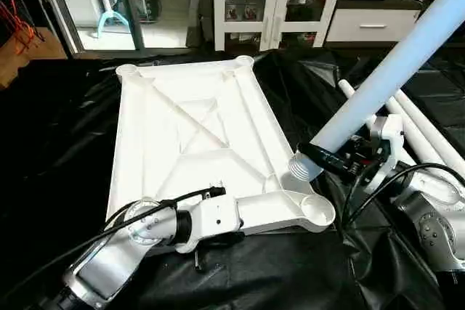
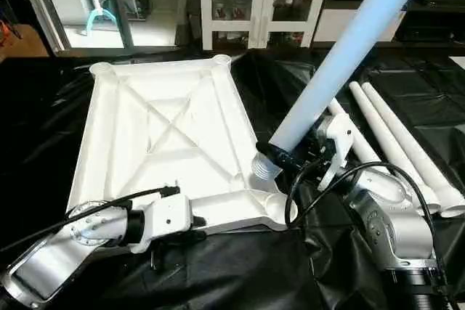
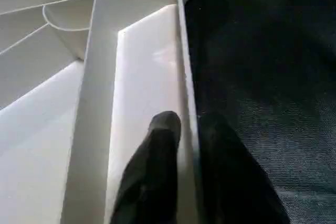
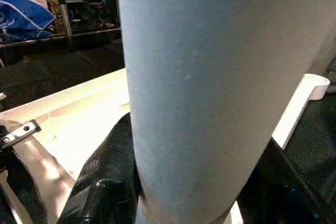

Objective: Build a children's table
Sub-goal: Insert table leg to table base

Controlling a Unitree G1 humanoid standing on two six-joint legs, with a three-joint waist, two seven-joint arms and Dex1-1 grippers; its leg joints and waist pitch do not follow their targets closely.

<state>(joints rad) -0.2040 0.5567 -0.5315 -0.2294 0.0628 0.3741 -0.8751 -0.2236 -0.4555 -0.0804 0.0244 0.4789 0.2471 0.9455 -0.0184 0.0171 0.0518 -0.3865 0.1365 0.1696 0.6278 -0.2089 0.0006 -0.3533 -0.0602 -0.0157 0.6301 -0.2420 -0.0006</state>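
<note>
We have the tabletop lying underside up on the black sheet that covers the worktop, its X-ribs facing us and its long sides running away from us toward the far edge. Our left gripper sits at the near rim of the tabletop: one black finger lies inside the rim wall and the other outside it, so the fingers straddle and pinch that wall, steadying the piece.

Our right gripper is clenched around a leg close to its ribbed lower end. The leg rises steeply from the fingers, slanting up toward the far right corner of the worktop. Its ribbed tip hangs just beside and slightly above the near right corner socket, on the socket's far side, apart from it.

That gap is what the coming move turns on, in our judgement: the socket lies toward the near edge from the tip and a little below it, and the leg's long axis leans well off the socket's upright bore. We would need to bring the leg upright and draw the tip toward us before pressing down. The left arm is the nearer one.

Spare legs lie side by side on the sheet near the right edge.
</note>
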